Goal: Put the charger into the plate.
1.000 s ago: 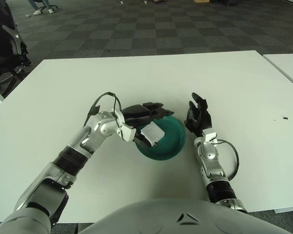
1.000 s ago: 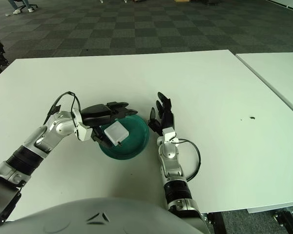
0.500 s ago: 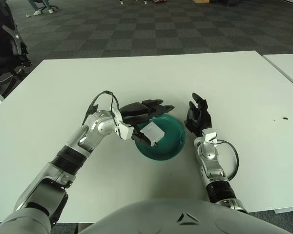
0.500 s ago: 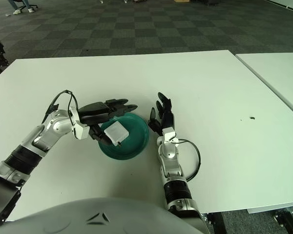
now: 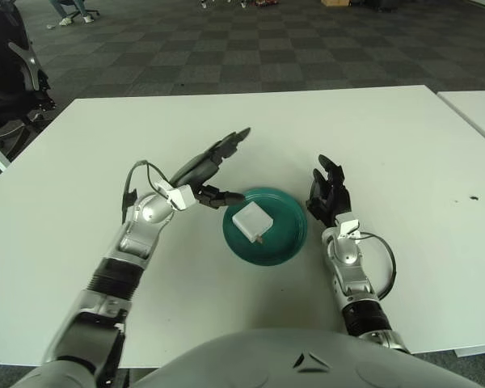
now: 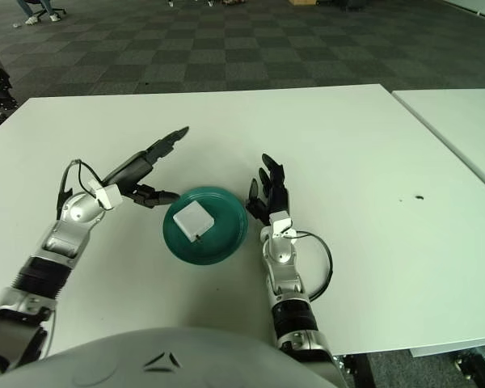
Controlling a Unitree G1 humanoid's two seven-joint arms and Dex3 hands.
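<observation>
- Left eye view gives us our landmark, the green plate (image 5: 284, 239), which sits on the white table (image 5: 404, 145) just in front of our torso.
- We see the charger (image 5: 251, 221), a white block, lying inside the plate, a little to the left of the plate's middle, with nothing touching it.
- Our left hand (image 5: 208, 168) shows to the left of the plate and slightly beyond it, raised off the tabletop.
- Its fingers are spread and hold nothing: the two long fingers (image 5: 229, 144) point up and away from the plate, and the thumb reaches toward the plate's left rim.
- The thumb tip does not touch that rim; it only shows just beside it.
- Our right hand (image 5: 327, 194) shows just to the right of the plate, near its right rim, palm facing the plate.
- Its fingers point forward, loosely extended and holding nothing.
- A second table (image 5: 478, 109) lies well to the right of the plate, apart from ours.
</observation>
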